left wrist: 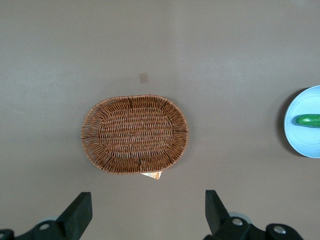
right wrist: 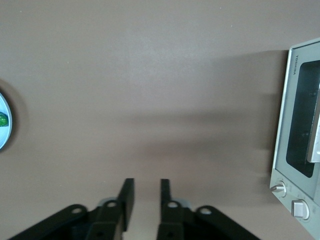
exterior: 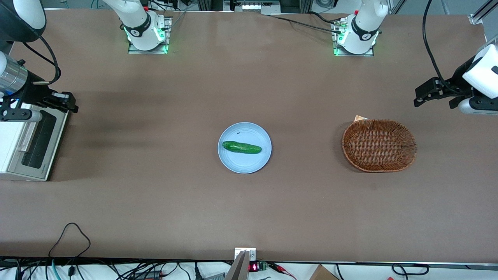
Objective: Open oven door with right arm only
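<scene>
The small white toaster oven (exterior: 9, 144) stands at the working arm's end of the table. Its silver-grey oven door (exterior: 39, 142) with dark glass window and bar handle (exterior: 26, 137) is shut and faces the table's middle. The door also shows in the right wrist view (right wrist: 300, 125), with the handle (right wrist: 315, 131) and control knobs (right wrist: 278, 188). The right arm's black gripper (exterior: 72, 104) hovers over the table in front of the oven door, near its knob end. In the right wrist view the gripper (right wrist: 147, 184) is open with a narrow gap and holds nothing.
A light blue plate (exterior: 249, 163) with a green cucumber (exterior: 241, 147) sits mid-table. A brown wicker basket (exterior: 378, 145) lies toward the parked arm's end, with a paper scrap (exterior: 360, 118) at its rim. Cables (exterior: 70, 237) hang at the table's near edge.
</scene>
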Robot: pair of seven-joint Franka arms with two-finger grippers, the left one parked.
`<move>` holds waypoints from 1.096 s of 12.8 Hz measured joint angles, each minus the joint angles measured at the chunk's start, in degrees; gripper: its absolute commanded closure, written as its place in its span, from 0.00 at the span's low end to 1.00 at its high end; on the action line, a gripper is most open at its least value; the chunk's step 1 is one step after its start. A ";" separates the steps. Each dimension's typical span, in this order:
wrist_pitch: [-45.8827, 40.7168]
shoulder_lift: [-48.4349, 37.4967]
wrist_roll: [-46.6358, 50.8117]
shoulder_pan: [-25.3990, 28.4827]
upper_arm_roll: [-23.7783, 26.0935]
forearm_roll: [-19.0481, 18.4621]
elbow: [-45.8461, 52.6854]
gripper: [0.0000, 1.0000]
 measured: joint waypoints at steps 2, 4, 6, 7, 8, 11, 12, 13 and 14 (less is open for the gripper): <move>-0.27 0.03 0.00 -0.01 0.00 0.00 0.09 0.92; -1.97 0.07 0.00 -0.01 0.01 -0.09 0.13 0.92; -5.15 0.09 0.00 0.05 0.13 -2.40 0.21 0.92; -6.56 0.15 0.00 0.15 0.34 -5.10 0.21 0.92; -7.51 0.45 0.00 0.34 0.58 -7.68 0.20 0.92; -8.11 3.81 2.29 1.87 0.98 -19.67 -0.32 0.94; -8.02 5.63 3.59 2.43 1.02 -23.94 -0.56 0.94; -7.88 7.31 4.69 2.74 1.03 -27.77 -0.71 0.95; -7.74 8.67 5.92 2.85 1.04 -31.31 -0.94 0.94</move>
